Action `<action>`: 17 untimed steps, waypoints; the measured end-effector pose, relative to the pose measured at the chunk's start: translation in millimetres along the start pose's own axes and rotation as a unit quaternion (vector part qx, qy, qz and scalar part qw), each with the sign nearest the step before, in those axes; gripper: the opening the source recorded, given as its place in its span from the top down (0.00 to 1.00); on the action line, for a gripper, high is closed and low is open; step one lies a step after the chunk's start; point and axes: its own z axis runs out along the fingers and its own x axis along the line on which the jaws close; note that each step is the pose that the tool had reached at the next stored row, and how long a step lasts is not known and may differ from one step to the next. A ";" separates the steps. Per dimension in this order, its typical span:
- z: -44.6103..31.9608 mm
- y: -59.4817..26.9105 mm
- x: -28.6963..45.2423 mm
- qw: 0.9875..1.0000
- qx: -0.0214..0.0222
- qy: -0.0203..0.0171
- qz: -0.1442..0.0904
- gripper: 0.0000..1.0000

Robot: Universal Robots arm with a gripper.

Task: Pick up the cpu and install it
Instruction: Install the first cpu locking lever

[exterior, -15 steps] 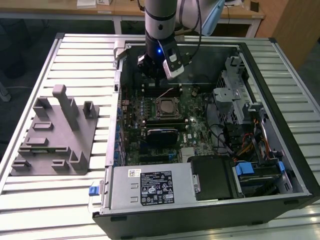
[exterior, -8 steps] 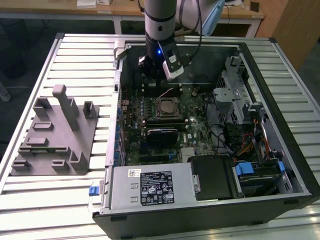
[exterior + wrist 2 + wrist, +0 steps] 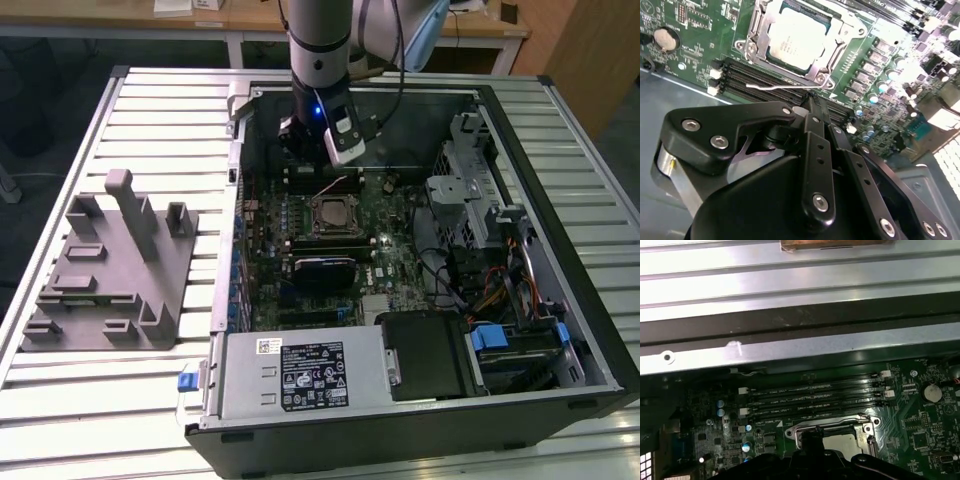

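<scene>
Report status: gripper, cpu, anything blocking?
Gripper shut, nothing seen in the fingers, above the memory slots. Cpu sitting in the socket, apart from the gripper. No obstruction seen over the socket.

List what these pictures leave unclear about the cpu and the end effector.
First wrist view: the near part of the cpu, covered by the end effector.
Second wrist view: the far side of the socket frame, cut off by the picture's edge; the memory slots, partly behind the end effector.
Exterior view: the cpu is too small to judge whether it sits flush; the end effector's tip is lost in shadow.
</scene>
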 end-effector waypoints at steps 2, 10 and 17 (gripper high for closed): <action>2.0 -0.1 -1.2 1.000 0.000 -0.001 0.004 0.89; 8.5 0.1 -10.3 1.000 0.000 -0.005 0.014 0.89; 15.3 0.0 -17.6 1.000 -0.001 -0.009 0.017 0.89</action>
